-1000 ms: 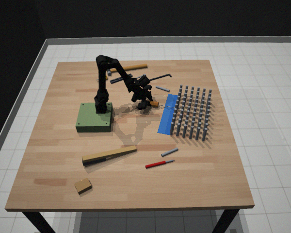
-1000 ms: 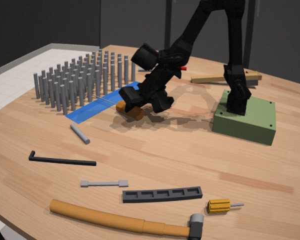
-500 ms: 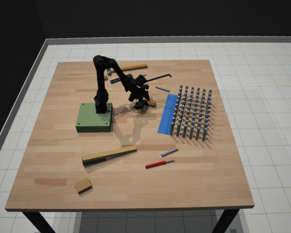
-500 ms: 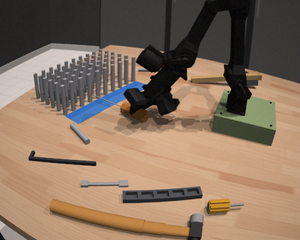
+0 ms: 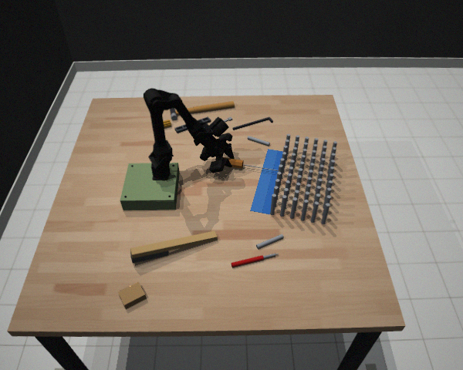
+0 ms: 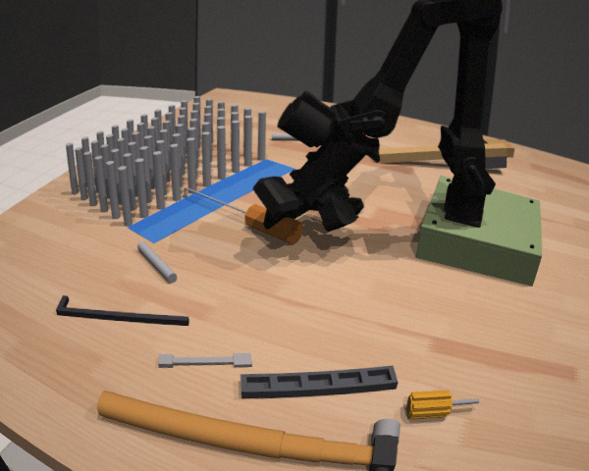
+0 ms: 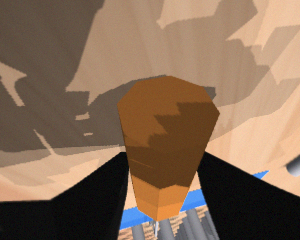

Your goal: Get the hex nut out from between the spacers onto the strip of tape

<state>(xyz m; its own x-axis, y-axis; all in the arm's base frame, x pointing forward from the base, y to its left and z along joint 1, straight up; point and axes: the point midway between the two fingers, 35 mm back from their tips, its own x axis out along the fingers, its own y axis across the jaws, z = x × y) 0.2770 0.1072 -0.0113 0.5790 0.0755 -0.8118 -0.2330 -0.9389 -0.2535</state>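
My gripper (image 5: 222, 162) is shut on the orange-brown handle of the hook pick (image 5: 235, 162), low over the table just left of the blue tape strip (image 5: 268, 181). In the exterior view the handle (image 6: 273, 223) sits between the fingers (image 6: 304, 208), and the thin shaft (image 6: 213, 199) reaches across the tape (image 6: 213, 196) toward the standing grey spacers (image 6: 157, 152). The shaft's tip ends at the edge of the spacer block (image 5: 303, 176). The wrist view shows the handle (image 7: 165, 152) clamped between my black fingers. The hex nut is hidden among the spacers in every view.
A loose grey spacer (image 5: 258, 140) and a black hex key (image 5: 252, 122) lie behind the tape. A hammer (image 6: 243, 436), a slotted bar (image 6: 318, 381) and a small driver (image 6: 429, 403) lie far left. A red screwdriver (image 5: 252, 260), a wedge (image 5: 173, 246) and the green base (image 5: 150, 192) are nearer.
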